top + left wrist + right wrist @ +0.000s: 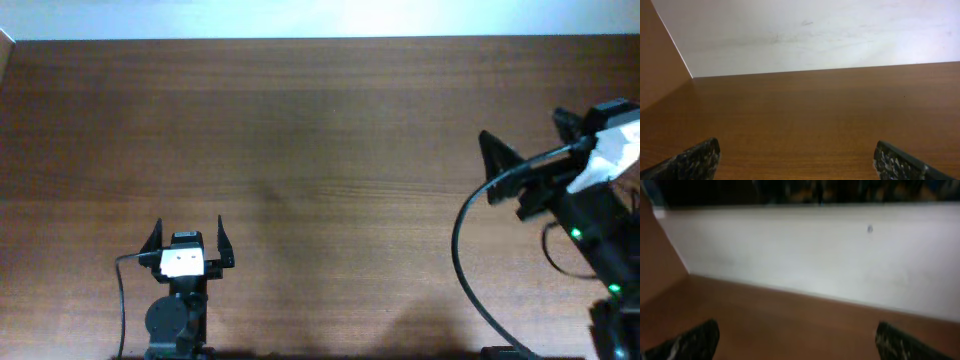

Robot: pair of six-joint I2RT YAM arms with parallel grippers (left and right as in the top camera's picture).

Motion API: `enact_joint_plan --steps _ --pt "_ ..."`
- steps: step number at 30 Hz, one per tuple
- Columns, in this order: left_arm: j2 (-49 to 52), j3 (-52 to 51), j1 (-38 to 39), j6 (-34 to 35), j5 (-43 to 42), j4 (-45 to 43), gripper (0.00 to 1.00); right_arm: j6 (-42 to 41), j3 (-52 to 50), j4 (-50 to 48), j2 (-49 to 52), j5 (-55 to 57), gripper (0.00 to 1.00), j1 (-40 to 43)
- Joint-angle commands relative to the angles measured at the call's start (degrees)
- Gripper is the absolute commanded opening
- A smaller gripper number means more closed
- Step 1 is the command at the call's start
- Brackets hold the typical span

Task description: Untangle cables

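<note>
No thin black cords with metal plug ends show in any view; the only cables in view are the arms' own. My left gripper (188,226) is open and empty near the front left of the wooden table (320,130). In the left wrist view its two fingertips (797,161) stand wide apart over bare wood. My right gripper (521,127) is open and empty at the right side, raised and pointing toward the far edge. In the right wrist view its fingertips (797,341) are spread over bare wood, and the picture is blurred.
A thick black arm cable (462,240) curves from the right arm down to the table's front edge. A white wall (805,35) runs along the far edge of the table. A brown side panel (660,65) stands at the left.
</note>
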State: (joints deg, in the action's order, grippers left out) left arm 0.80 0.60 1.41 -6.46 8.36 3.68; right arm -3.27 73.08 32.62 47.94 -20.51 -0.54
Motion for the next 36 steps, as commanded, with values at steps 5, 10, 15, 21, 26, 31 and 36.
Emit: enact_joint_plan --steps 5,10,15,21,26,31,36 --pt "-0.46 -0.11 -0.42 -0.72 -0.59 0.28 0.99 -4.76 -7.89 -9.42 -3.52 0.98 0.99 -2.69" --pt "-0.46 -0.11 -0.42 -0.72 -0.59 0.31 0.99 -4.76 -7.89 -12.11 -3.52 6.67 0.99 -7.02" --pt "-0.46 -0.11 -0.42 -0.72 -0.59 0.31 0.99 -4.79 -7.96 -12.11 -3.50 10.08 0.99 -8.09" --pt "-0.46 -0.11 -0.42 -0.72 -0.59 0.31 0.99 -4.76 -9.66 -12.28 -4.09 15.23 0.99 -8.09" --pt "-0.46 -0.11 -0.42 -0.74 -0.59 0.28 0.99 -4.76 -16.44 -15.78 -7.17 15.26 0.99 -8.09" --pt "-0.46 -0.11 -0.42 -0.72 -0.59 0.28 0.99 -6.56 -28.52 -25.90 -13.31 15.21 0.99 -8.09" --pt "-0.46 -0.11 -0.42 -0.72 -0.61 0.28 0.99 -12.11 -45.03 -40.61 -22.49 15.21 0.99 -8.09"
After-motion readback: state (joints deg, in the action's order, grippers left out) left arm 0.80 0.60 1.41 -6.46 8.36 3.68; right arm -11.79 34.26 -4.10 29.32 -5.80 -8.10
